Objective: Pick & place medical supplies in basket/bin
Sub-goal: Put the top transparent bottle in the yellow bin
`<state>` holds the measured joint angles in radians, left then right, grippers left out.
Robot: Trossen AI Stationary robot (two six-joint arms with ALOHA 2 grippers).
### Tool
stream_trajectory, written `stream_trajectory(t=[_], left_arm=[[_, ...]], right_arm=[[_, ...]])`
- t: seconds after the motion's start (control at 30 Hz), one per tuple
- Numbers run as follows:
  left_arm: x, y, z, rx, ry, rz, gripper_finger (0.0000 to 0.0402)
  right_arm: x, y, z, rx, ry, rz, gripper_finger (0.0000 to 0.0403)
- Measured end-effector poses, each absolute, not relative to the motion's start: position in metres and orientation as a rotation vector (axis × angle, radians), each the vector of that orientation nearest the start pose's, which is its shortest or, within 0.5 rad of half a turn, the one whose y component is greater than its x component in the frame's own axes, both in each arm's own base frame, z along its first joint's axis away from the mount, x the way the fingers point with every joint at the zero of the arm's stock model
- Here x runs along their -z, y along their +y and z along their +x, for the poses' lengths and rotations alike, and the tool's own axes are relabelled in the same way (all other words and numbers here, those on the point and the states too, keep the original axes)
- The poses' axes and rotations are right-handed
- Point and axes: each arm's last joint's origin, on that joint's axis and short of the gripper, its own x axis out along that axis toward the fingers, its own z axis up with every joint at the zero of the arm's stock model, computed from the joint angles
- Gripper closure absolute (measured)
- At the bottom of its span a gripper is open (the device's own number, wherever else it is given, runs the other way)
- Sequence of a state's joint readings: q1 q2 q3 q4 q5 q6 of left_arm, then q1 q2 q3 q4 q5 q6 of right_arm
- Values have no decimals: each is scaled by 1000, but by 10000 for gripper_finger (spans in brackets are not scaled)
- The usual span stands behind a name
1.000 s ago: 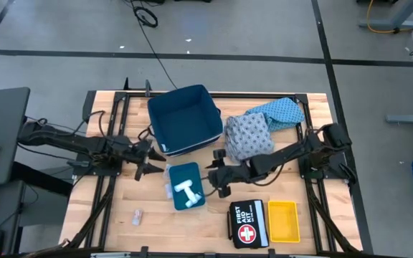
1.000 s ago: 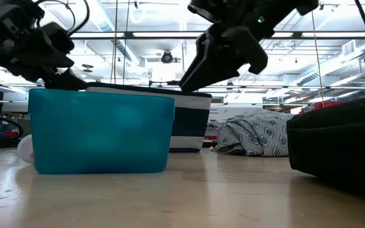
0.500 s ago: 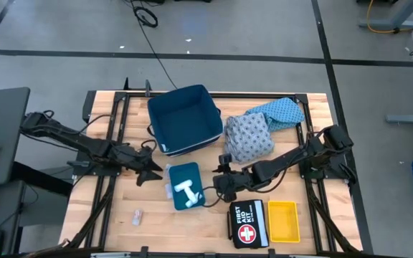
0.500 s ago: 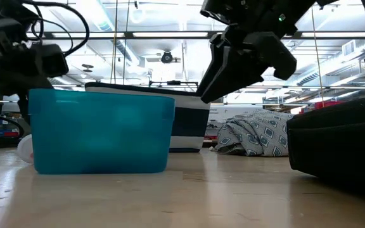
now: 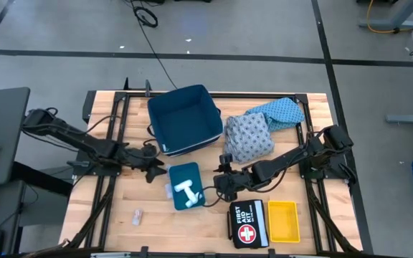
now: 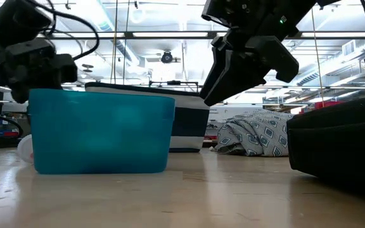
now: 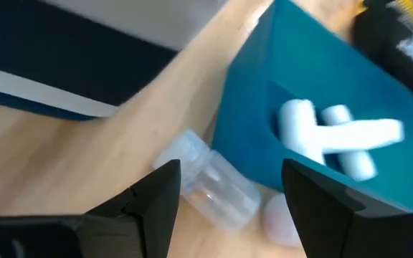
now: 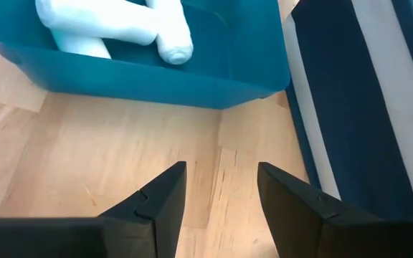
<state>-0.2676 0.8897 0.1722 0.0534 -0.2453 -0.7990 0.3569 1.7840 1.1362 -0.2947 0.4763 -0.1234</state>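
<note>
- Table [image 5: 113, 215]: wooden slats, everything spread across it, both arms reaching in from the sides toward the centre.
- Dark blue fabric bin [image 5: 185, 118] at 12 o'clock, open side up, nothing seen in it yet; likely the target for the supplies.
- Cloth garments at 1 o'clock, just beside the bin: grey-blue patterned one [image 5: 248, 136] touching the light-blue one [image 5: 282, 112], both crumpled, not in the bin.
- Black first aid kit pouch [image 5: 248, 223] at 5 o'clock, white lettering reads "FIRST AID KIT" with a red cross disc; yellow tray [image 5: 282, 221] touching its side.
- Small teal tub [image 5: 186, 186] at centre, white rolls [image 5: 187, 193] crossed inside, so some supplies are already grouped there.
- Right gripper [image 5: 219, 180] at 3 o'clock of the tub, jaws parted, nothing between them, bare wood in its wrist view; looks lined up on the tub wall.
- Left gripper [image 5: 156, 170] at 10 o'clock of the tub, fingers spread and gripping nothing, aimed at a clear packet [image 7: 210, 179] lying against the tub's outside, probably the next pick.
- Tiny pale packet [image 5: 138, 213] alone at 7 o'clock, well apart from both grippers.
</note>
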Motion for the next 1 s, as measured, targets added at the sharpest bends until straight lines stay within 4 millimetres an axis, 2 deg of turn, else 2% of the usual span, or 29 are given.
stream_trajectory(t=[0.27, 0.57, 0.73, 1.0], left_arm=[[-146, -41, 178, -303, 827, -448, 172], [-138, -50, 205, -300, 954, -402, 172], [-137, -53, 209, -256, 991, -426, 173], [-131, -53, 203, -216, 1085, -425, 173]], right_arm=[[-186, 114, 344, 58, 872, -497, 222], [-185, 114, 343, 60, 885, -495, 222], [-185, 114, 343, 61, 885, -494, 222], [-185, 114, 343, 60, 885, -496, 222]])
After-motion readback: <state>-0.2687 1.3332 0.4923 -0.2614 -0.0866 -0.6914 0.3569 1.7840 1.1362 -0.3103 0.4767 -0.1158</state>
